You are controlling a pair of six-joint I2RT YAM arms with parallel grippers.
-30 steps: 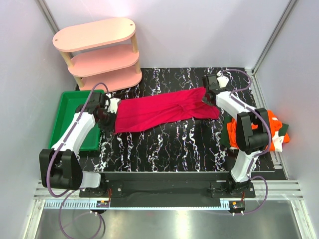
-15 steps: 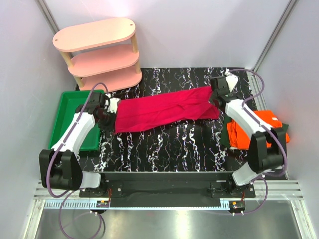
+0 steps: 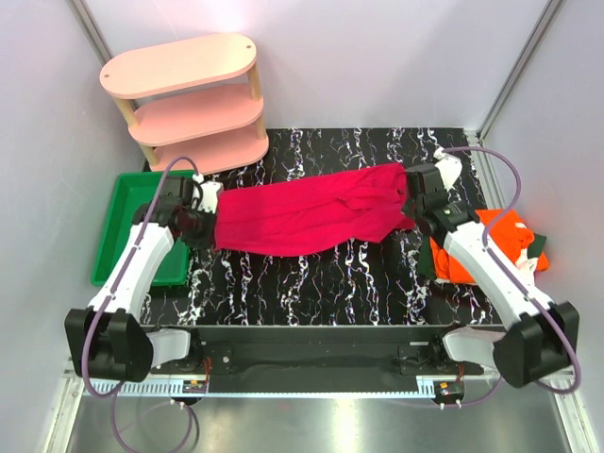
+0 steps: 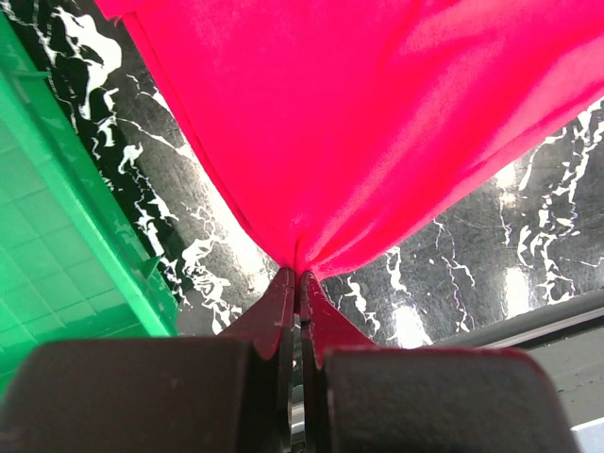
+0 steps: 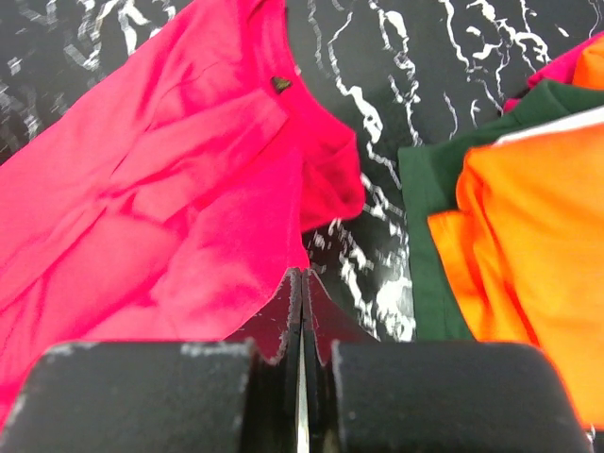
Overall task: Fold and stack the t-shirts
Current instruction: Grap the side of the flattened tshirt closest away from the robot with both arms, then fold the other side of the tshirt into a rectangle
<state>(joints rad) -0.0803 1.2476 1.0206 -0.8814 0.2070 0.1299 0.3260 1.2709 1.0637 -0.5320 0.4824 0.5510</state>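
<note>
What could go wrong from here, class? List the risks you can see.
1. The left tool and right tool each pinch only a small fold of the crimson cloth t-shirt, so it may slip free.
2. Its right end is near the bright orange t-shirt and could drag it.

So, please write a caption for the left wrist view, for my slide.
Left gripper shut on an edge of the red t-shirt, beside the green tray.

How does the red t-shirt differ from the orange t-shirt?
The red t-shirt is stretched long across the table; the orange t-shirt lies in a compact pile at the right. The left arm's jaws and the right arm's jaws pinch the red t-shirt's ends; nothing holds the orange t-shirt, which rests on a dark green t-shirt. Both are cloth.
</note>
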